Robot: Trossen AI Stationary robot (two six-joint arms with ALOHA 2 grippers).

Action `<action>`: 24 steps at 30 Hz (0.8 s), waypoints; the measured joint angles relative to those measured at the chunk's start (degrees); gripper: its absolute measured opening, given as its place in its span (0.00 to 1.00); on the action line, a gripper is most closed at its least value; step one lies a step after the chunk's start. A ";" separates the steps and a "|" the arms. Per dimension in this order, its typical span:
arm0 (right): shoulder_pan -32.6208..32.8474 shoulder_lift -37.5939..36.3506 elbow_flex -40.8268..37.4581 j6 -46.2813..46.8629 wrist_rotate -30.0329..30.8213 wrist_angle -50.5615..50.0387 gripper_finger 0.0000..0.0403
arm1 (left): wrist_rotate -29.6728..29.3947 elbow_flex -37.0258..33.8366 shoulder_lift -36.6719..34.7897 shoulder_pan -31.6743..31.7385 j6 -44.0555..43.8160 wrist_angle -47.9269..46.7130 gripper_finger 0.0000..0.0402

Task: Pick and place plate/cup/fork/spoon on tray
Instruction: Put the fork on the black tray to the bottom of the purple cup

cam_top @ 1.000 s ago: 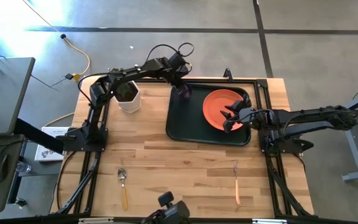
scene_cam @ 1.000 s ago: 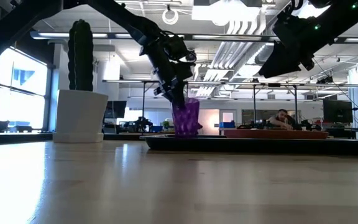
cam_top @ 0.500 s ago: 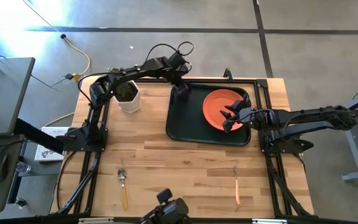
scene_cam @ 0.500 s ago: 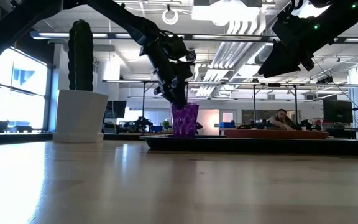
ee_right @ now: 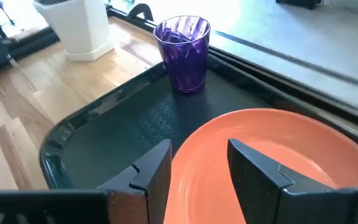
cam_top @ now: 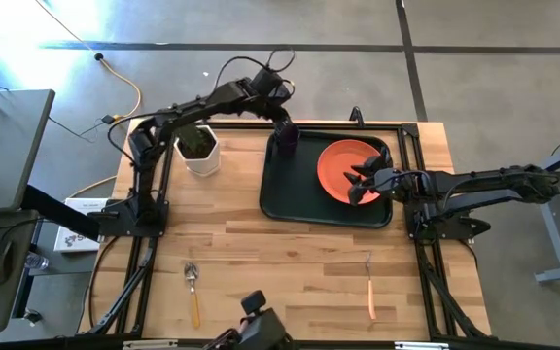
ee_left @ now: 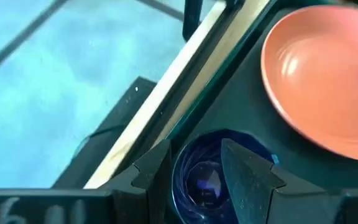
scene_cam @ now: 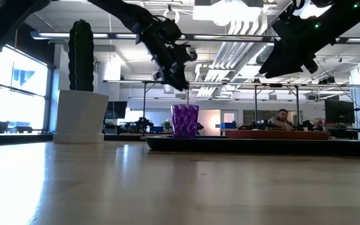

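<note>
On the tray (cam_top: 290, 199), at its far left corner, the cup (cam_top: 284, 141) stands upright on its base, close to the plate (cam_top: 343, 167), which lies flat in the tray's right half with a strip of bare tray floor between them. Directly over the cup hangs the left gripper (scene_cam: 179, 80); the low view shows clear air between its fingertips and the cup's rim, and the left wrist view looks down past parted fingers (ee_left: 244, 171) straight into the cup's mouth, so this hand holds nothing. At the plate's right edge sits the right gripper (cam_top: 361, 181), its fingers partly open over the rim with nothing between them. Off the tray, on the near part of the table, lie the two pieces not yet placed. The spoon (cam_top: 192, 292) lies toward the near left corner, bowl pointing at the tray and handle running back to the near edge. The fork (cam_top: 369, 287) lies toward the near right corner, tines toward the tray and handle likewise running to the near edge. Both long axes run roughly square to the tray's long side. Judged from this layout, the spoon falls on the left arm's side and the fork on the right arm's, and either hand would have to close across the handle's width.
</note>
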 joint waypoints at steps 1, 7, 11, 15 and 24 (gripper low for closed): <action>0.00 0.00 0.00 1.04 -0.01 0.28 0.37 | 0.03 0.00 -0.99 -0.06 0.30 -0.35 0.33; 0.47 0.71 0.00 10.13 -3.20 0.66 0.37 | 1.21 -5.18 -7.44 -3.37 1.19 1.82 0.33; 3.48 3.41 0.00 14.77 -10.32 0.57 0.37 | 1.12 -16.17 -13.66 -8.96 1.60 9.89 0.33; 8.44 4.91 0.00 16.03 -17.39 -0.11 0.37 | 0.62 -27.82 -20.28 -15.51 3.65 18.27 0.33; 16.16 4.68 0.00 14.75 -30.15 -9.28 0.37 | -2.57 -43.21 -28.44 -26.16 -0.20 26.15 0.33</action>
